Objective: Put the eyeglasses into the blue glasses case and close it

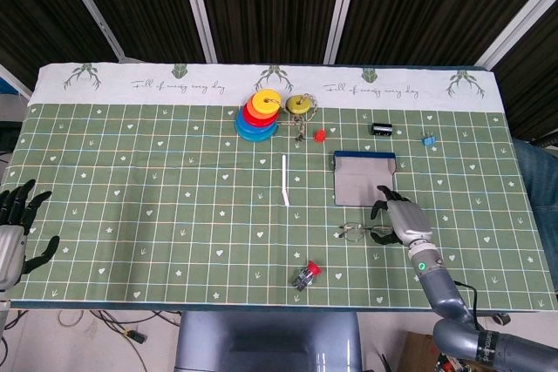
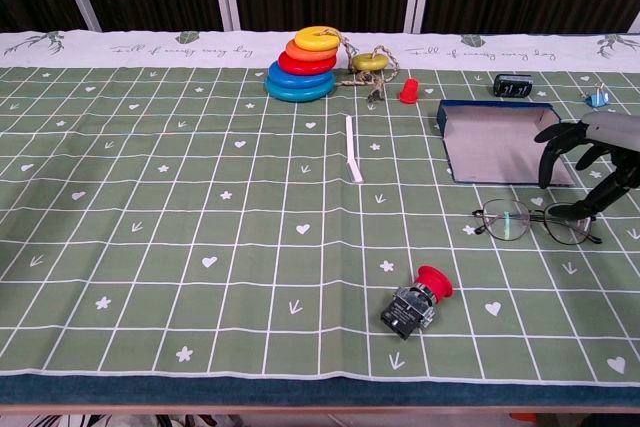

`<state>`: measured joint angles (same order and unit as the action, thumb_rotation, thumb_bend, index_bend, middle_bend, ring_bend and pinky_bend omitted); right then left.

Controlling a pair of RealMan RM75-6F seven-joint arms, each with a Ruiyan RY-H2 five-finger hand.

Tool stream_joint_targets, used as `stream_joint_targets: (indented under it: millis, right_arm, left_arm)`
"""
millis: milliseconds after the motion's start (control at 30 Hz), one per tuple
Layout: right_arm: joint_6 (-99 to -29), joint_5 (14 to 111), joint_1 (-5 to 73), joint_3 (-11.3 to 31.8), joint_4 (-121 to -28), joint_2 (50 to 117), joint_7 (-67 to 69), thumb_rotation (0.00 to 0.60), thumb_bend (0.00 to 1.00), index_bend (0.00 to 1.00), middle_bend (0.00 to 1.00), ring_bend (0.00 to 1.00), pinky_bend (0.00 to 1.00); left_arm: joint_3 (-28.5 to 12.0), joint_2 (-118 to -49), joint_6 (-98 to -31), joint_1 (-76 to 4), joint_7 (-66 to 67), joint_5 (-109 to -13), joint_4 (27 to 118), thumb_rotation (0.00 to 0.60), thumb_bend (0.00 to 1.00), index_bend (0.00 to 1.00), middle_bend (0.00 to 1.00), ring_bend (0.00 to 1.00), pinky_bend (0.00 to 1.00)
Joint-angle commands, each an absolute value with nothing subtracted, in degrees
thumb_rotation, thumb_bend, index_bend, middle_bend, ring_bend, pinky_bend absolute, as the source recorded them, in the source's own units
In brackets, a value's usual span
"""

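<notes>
Table (image 1: 131, 215) first: one green checked cloth carries everything. One blue glasses case (image 1: 364, 179) lies open near the right middle, its grey inside up and its blue rim at the far edge. One stack of coloured rings (image 1: 259, 115) stands at the far side, with one yellow disc on a cord (image 1: 299, 104) just beside it. One pair of eyeglasses (image 2: 537, 220) rests on the cloth just in front of the case, apart from it. One red push button (image 2: 417, 300), one white stick (image 1: 284, 179), one small red cone (image 2: 408, 90), one black clip (image 1: 381, 128) and one blue clip (image 1: 428, 139) complete the count.

Right hand (image 2: 592, 157) hovers over the eyeglasses' right end, fingers spread, holding nothing. Left hand (image 1: 13, 231) sits at the near left edge, fingers apart, empty.

Eyeglasses look light, thin-wired and easily bent, with smudge-prone lenses; I would pinch the bridge or a temple hinge gently.
</notes>
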<state>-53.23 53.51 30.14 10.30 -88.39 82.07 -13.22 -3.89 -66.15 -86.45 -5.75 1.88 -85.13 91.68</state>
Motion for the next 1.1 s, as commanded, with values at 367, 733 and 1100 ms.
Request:
stream_joint_targets:
  millis: [367, 733, 1100]
  right_arm:
    - [-53.4, 52.8, 30.9, 9.7, -85.4, 84.6, -13.4, 0.6, 0.42, 0.54, 0.11, 0.14, 0.21]
    - [-53.0, 52.8, 31.0, 9.1, -84.6, 85.1, -12.9, 0.6, 0.42, 0.55, 0.11, 0.14, 0.21]
    - [-52.5, 52.0, 31.1, 9.0, -83.5, 85.9, -12.4, 0.6, 0.42, 0.58, 0.11, 0.14, 0.21]
  left_arm:
    - [-4.0, -66.2, -86.4, -5.7, 2.3, -84.8, 91.8, 0.6, 0.31, 0.14, 0.0, 0.0, 0.0]
    - [-4.1, -66.2, -86.4, -5.7, 2.4, -84.7, 91.8, 0.6, 0.31, 0.14, 0.0, 0.0, 0.0]
    - [-4.1, -66.2, -86.3, -5.7, 2.4, -84.5, 91.9, 0.6, 0.31, 0.14, 0.0, 0.0, 0.0]
